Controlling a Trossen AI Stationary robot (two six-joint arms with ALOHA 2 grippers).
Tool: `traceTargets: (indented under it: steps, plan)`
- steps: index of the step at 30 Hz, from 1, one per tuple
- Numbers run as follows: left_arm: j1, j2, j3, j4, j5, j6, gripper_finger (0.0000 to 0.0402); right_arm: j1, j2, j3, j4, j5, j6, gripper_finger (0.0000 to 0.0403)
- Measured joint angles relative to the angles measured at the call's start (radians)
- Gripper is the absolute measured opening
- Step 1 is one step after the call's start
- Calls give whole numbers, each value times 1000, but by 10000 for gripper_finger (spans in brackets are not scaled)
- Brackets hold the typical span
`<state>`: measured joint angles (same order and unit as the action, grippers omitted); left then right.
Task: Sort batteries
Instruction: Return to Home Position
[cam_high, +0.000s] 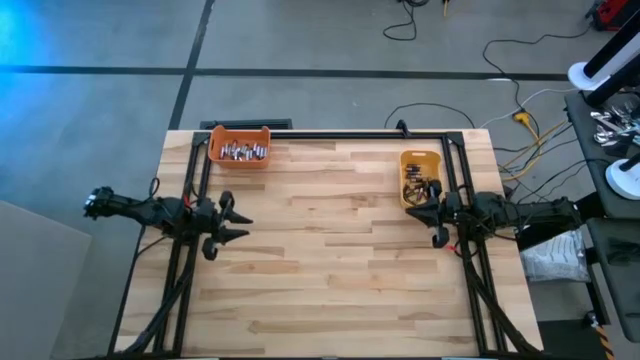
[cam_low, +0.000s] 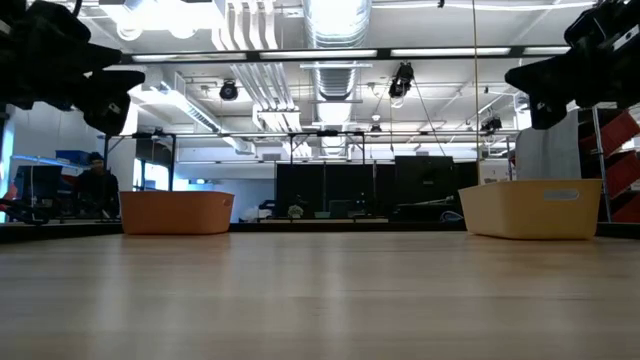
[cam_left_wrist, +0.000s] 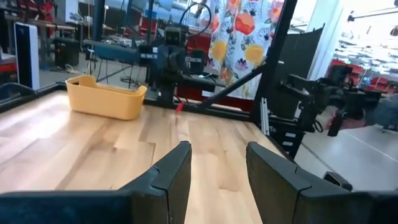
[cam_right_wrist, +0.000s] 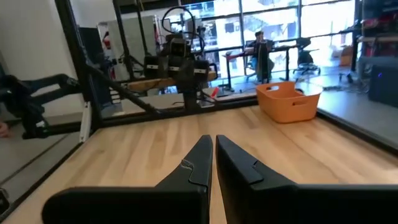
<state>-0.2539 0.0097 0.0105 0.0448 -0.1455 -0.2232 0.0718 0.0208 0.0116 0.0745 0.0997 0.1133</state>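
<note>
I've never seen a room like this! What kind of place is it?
Probably a robot lab: a left arm and right arm at a wooden table, cables on the floor, bare pipes overhead.

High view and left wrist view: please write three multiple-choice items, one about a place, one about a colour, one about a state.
1. Where on the table does the orange bin stand?
A. by the far left corner
B. in the centre
C. by the near right corner

2. What colour are the batteries in it?
A. red
B. silvery
C. green

3. How are the fingers of the left gripper?
A. open, holding nothing
B. shut on a battery
C. shut on the bin's rim

Answers: 1 A, the high view shows it by that corner; 2 B, they glint silvery-grey; 3 A, bare table shows between the fingers.
</note>
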Motion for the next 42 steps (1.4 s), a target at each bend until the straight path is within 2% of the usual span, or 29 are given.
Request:
traceTargets:
  steps: [42]
  plan:
    - [0, 92, -1, 0, -1, 1, 134, 0, 15, 8, -44, 5, 7, 13]
